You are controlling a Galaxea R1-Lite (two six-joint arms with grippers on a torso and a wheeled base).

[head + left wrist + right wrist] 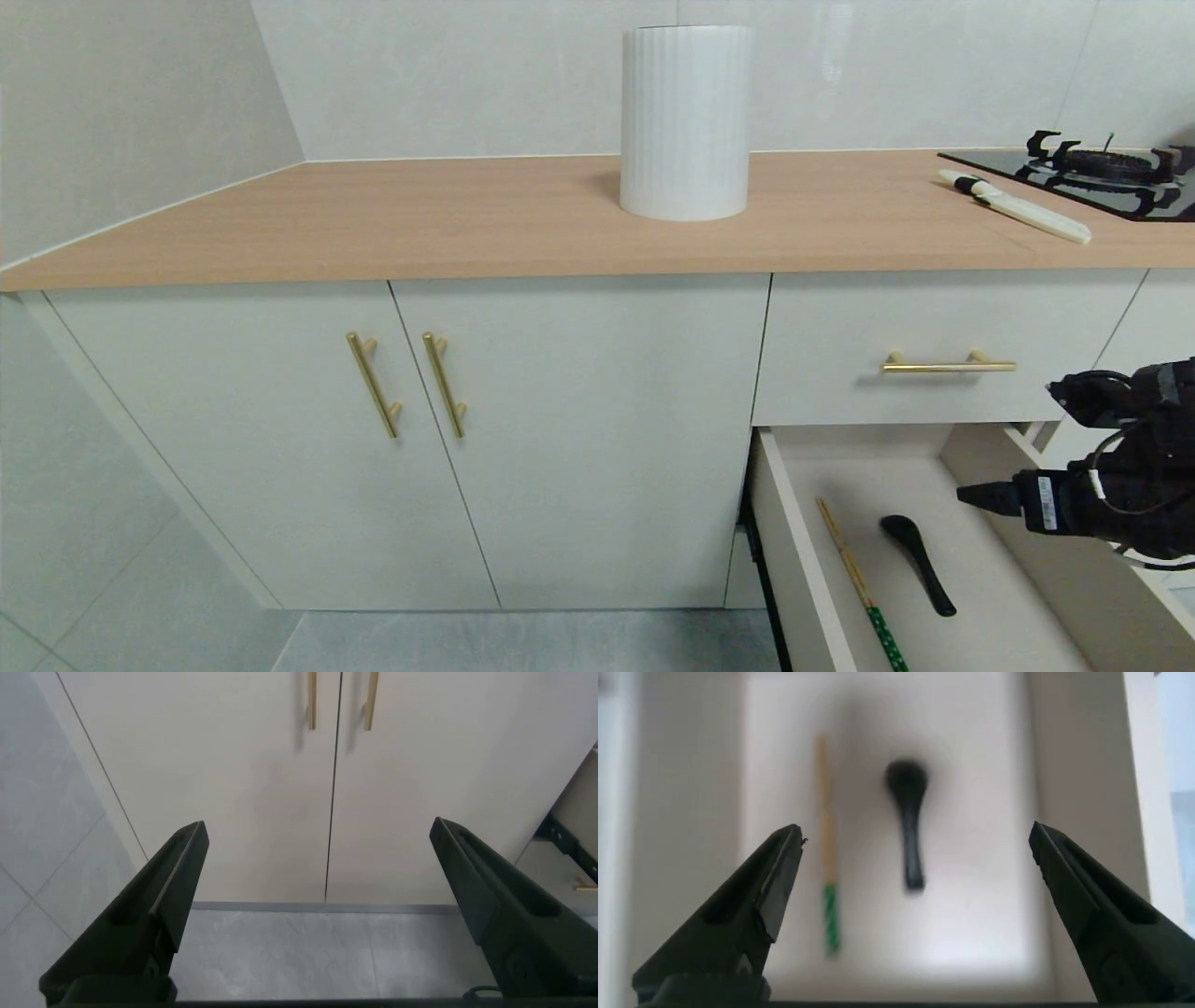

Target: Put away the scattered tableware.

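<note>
**Both grippers empty; two pieces in the drawer, one on the counter**

Your right gripper (pixel 1005 440) hung over the open drawer (pixel 794 532), at about four o'clock in the head view. Its jaws were spread wide and it held nothing. In its wrist view the drawer floor lay straight below it.

Two pieces of tableware lay on that floor. The chopsticks (pixel 854 579), pale wood with a green patterned end, lay close along the drawer's left wall. The black spoon (pixel 920 560) lay at three o'clock of them, just beside them but apart. Neither touched the gripper.

Your left gripper (pixel 318 835) was also fully open and empty. Its wrist view faced the lower part of the double cabinet doors (pixel 280 439) and the grey floor below them.

The white knife (pixel 1018 207) lay on the wooden counter (pixel 420 215) at two o'clock in the head view, just beside the edge of the black stove (pixel 1092 173). The white ribbed canister (pixel 686 121) stood upright at twelve o'clock, well apart from the knife and at nine o'clock of it. The drawer above the open one was closed.
</note>
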